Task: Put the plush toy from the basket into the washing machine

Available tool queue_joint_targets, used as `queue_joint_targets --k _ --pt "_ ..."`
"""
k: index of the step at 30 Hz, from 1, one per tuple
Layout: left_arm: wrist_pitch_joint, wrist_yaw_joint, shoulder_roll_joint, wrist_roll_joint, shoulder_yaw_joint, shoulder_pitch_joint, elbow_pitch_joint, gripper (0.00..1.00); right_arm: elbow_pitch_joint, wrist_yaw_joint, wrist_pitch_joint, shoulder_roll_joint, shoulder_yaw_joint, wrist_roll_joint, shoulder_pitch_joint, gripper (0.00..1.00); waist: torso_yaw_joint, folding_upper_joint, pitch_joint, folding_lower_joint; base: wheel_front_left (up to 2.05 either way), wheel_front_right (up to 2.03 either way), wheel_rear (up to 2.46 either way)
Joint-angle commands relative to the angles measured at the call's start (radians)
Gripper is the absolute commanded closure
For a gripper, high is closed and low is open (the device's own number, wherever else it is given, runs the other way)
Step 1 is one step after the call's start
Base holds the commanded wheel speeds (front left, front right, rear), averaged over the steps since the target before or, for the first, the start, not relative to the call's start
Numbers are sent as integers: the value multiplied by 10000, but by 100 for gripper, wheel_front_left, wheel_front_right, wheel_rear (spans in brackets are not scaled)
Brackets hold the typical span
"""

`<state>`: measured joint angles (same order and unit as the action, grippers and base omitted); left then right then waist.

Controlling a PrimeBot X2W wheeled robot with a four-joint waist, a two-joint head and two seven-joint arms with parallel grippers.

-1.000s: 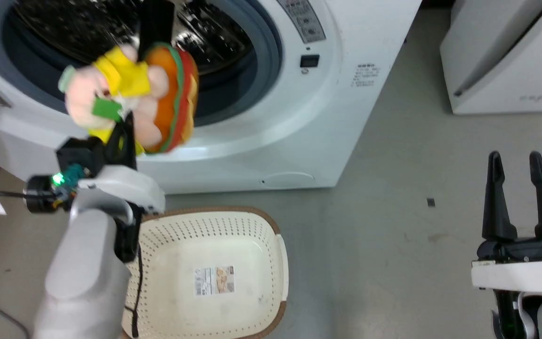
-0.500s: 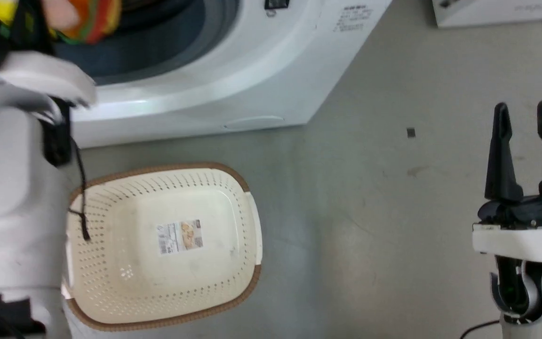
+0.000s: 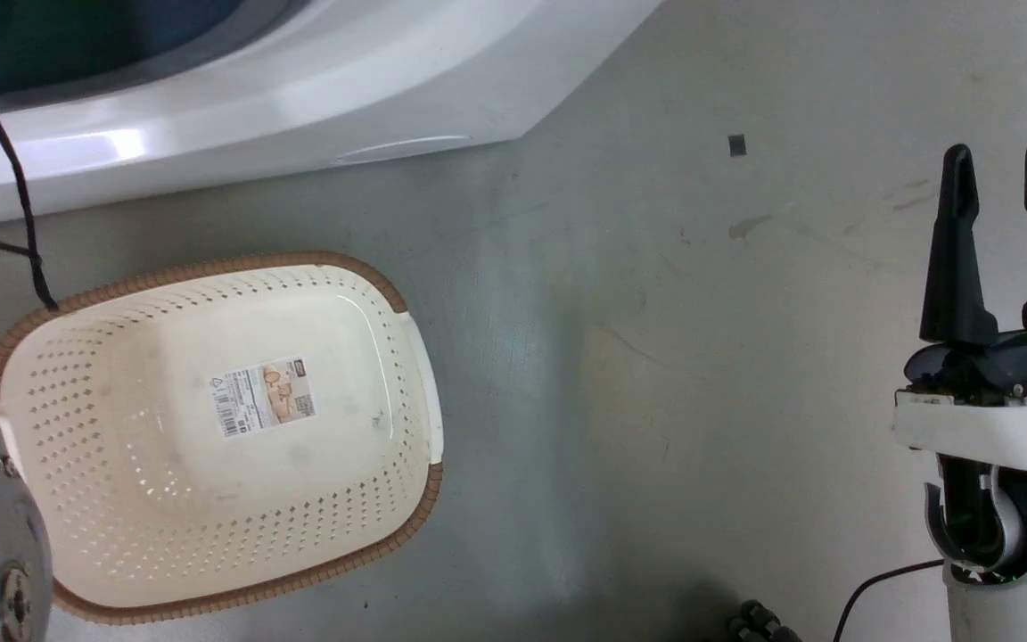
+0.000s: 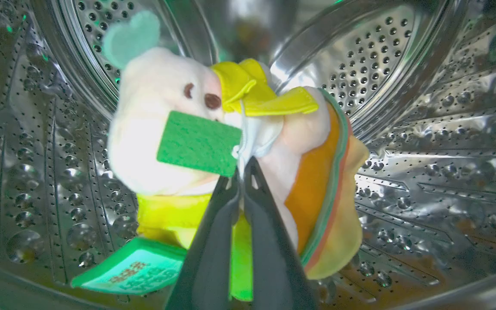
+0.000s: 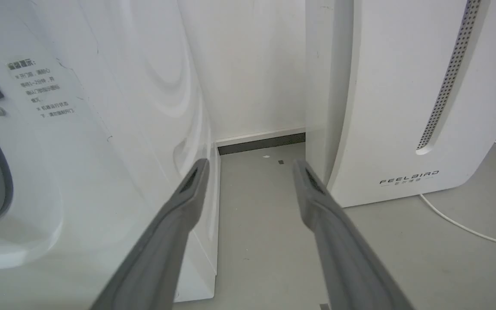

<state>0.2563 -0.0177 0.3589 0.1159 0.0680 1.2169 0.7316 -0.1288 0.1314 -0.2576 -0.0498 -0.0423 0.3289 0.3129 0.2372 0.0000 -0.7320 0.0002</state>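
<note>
Gripping the plush toy [image 4: 299, 146], the left gripper [image 4: 243, 172] has its two dark fingers [image 4: 213, 241] clenched, tips nearly meeting, pinching soft white fabric just under the toy's yellow collar. The toy is inside the washing machine, within the shiny steel drum [image 4: 424, 129], whose wall is perforated and embossed with round bumps. I cannot tell whether the toy touches the drum wall.

Toy: pale fuzzy head, yellow clothing, flat green tag [image 4: 198, 143] lying over the face, and an orange felt hamburger [image 4: 317, 202] edged with green and red stripes on the right of the wrist view.

The right gripper [image 3: 1000, 152] has its fingers parted, grasping nothing, over the grey floor [image 3: 656, 357].

The basket [image 3: 210, 267] sits on the floor just in front of the washing machine [image 3: 255, 89]: cream perforated plastic, rounded-rectangular, brown woven-look rim, paper label [image 3: 262, 397] on its bottom.
</note>
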Motion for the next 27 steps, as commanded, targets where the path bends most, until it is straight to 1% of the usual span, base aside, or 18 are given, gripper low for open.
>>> queue_joint_targets --k 1,2,3,4,9,14,20,27 --pt "55 -29 90 -61 49 241 6 100 -51 -7 -42 -4 15 48 190 0 101 0 -149 -2 0 0 0" --pt "55 -52 129 -100 58 321 38 100 -48 -7 -42 -4 14 52 200 0 109 0 -181 -2 0 0 0" --pt "55 -82 150 -130 68 381 86 93 -47 -7 -42 -4 8 53 211 0 113 0 -208 -2 0 0 0" --pt "55 -94 172 -181 42 407 205 0 -40 -7 -42 -4 -2 54 216 0 111 0 -219 -2 0 0 0" --pt "55 -62 165 -300 -42 393 421 0 32 -7 -42 -4 -50 2 219 0 23 0 -114 -2 0 0 0" --pt "55 -22 -71 -309 -78 -187 477 0 133 -7 -42 -4 -78 -111 140 0 -144 0 399 -2 0 0 0" --pt "55 -137 -588 -273 -23 -1622 94 0 297 -7 -42 -4 -99 -302 -187 0 -437 0 1394 -2 0 0 0" --pt "55 -149 -1262 -181 194 -3654 -1108 0 483 -7 -42 -4 -160 -707 -736 0 -858 0 2666 -2 0 0 0"
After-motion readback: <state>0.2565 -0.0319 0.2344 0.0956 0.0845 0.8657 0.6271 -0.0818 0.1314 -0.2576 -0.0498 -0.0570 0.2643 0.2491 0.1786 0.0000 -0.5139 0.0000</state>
